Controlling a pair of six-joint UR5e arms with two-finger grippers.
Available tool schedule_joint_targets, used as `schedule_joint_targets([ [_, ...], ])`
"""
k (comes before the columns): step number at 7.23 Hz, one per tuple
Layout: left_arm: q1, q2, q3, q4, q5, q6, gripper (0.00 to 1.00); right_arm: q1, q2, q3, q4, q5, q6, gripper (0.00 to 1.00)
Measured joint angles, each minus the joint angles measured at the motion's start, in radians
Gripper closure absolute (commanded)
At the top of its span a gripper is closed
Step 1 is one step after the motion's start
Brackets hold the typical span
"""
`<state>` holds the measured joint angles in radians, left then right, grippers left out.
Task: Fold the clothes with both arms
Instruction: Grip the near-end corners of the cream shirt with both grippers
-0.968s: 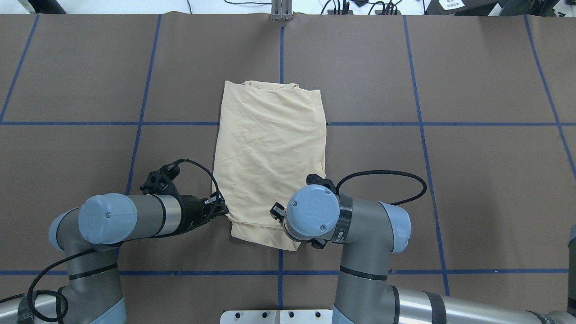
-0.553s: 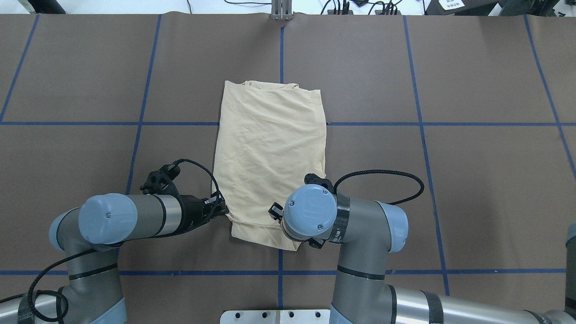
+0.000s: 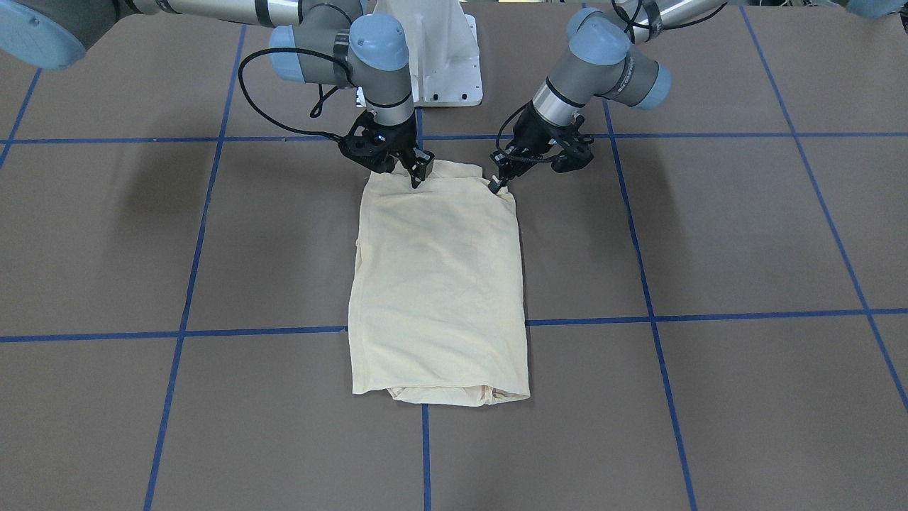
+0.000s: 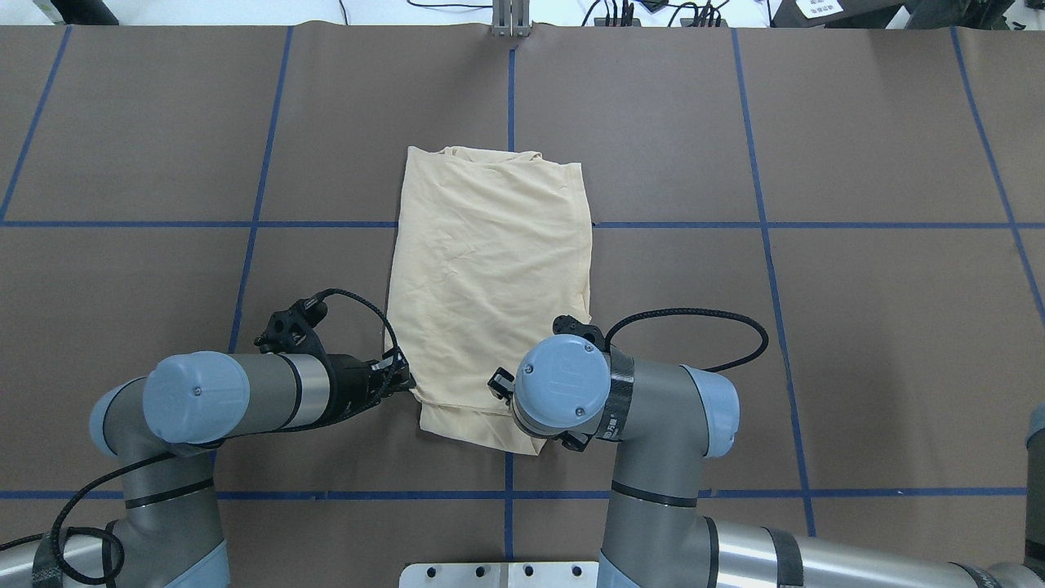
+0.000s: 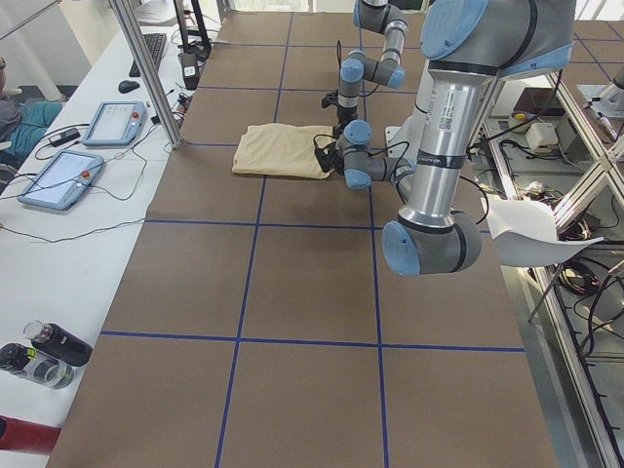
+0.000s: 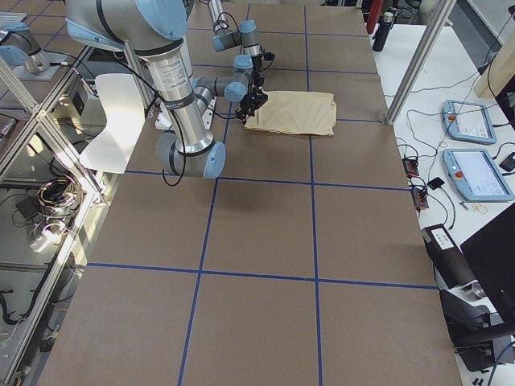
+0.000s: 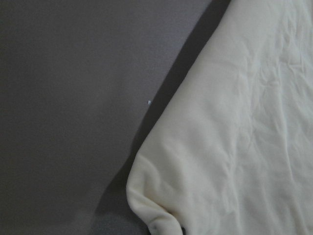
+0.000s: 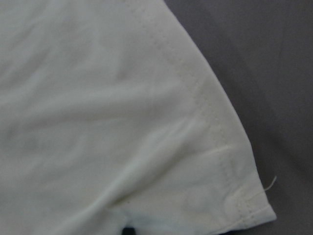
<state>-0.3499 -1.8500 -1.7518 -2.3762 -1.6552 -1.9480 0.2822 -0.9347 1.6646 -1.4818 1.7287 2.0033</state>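
The pale cream T-shirt (image 4: 490, 278) (image 3: 440, 284) lies folded into a long rectangle at the middle of the brown table, print hidden. My left gripper (image 4: 406, 380) (image 3: 496, 184) is low at the shirt's near left corner, its fingers pinched together on the fabric edge. My right gripper (image 3: 417, 177) is at the near right corner, fingers still open at the hem; in the overhead view its wrist hides it. Both wrist views are partly filled by cloth (image 7: 234, 147) (image 8: 98, 98) running right down to the hidden fingertips.
The white pedestal base (image 3: 440, 64) stands just behind the shirt's near edge. Blue tape lines (image 4: 510, 122) grid the table. A side bench with tablets (image 5: 107, 122), bottles (image 5: 49, 346) and a metal post (image 5: 146, 68) lies beyond the far edge.
My right arm's wrist has shifted slightly to the left over the shirt's corner. The left arm and the shirt have not visibly moved.
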Motion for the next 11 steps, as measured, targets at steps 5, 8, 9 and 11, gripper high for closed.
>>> schedule_joint_targets([
  [5, 0.000, -0.001, 0.000, 0.000, 0.000, 0.000, 1.00, 0.009, 0.006, 0.003, 0.005, 0.002, 0.011, 1.00],
  [8, -0.001, 0.000, -0.011, 0.000, -0.002, -0.002, 1.00, 0.025, -0.018, 0.041, 0.004, 0.044, 0.028, 1.00],
  [9, 0.000, 0.003, -0.022, 0.001, -0.012, -0.002, 1.00, 0.027, -0.052, 0.090, 0.003, 0.068, 0.028, 1.00],
  [11, 0.026, 0.009, -0.052, 0.004, -0.042, -0.003, 1.00, 0.025, -0.115, 0.173, 0.003, 0.104, 0.028, 1.00],
])
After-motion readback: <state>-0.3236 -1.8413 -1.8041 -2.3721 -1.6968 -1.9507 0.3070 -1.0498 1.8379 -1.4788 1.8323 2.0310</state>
